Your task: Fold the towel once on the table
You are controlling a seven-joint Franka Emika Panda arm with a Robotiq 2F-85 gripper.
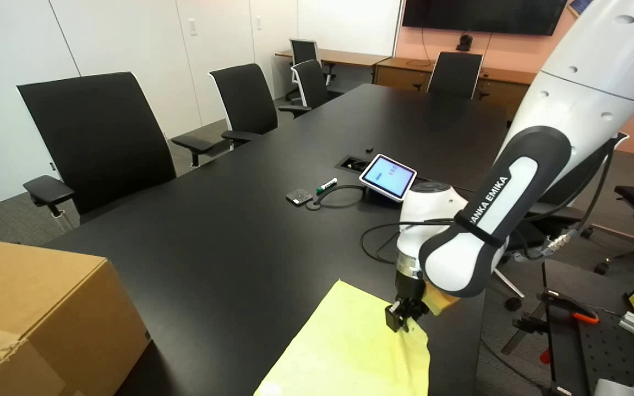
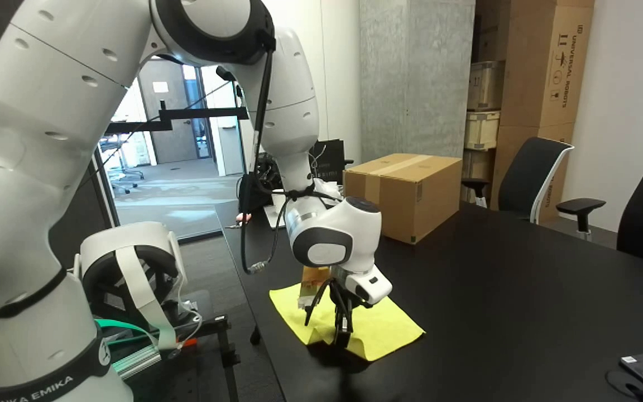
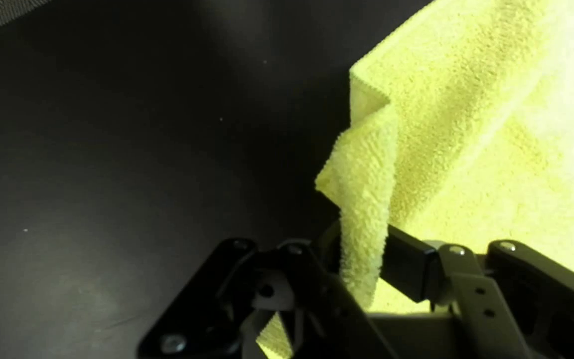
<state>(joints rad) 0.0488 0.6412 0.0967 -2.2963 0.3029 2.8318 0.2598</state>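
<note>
Clearly, my pincer (image 3: 365, 257) grips the towel (image 3: 466, 144) near its edge, presumably for folding. In the wrist view, the rest spreads toward two o'clock.

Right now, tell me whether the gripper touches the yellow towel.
Touching: in the wrist view, the gripper pinches a fold of the towel between its closed jaws.

You are operating one arm (image 1: 586, 104) with one end effector (image 3: 364, 257), and you are handling one yellow towel (image 1: 358, 349) on one counter (image 1: 229, 258). That counter is also carrying one cardboard box (image 2: 397, 190), one tablet (image 1: 388, 177) and one marker (image 1: 327, 185). In an exterior view, you are counting at least six chairs (image 1: 97, 143) and one dark screen (image 1: 482, 15); in an exterior view, one white headset (image 2: 129, 240) is showing.
</note>
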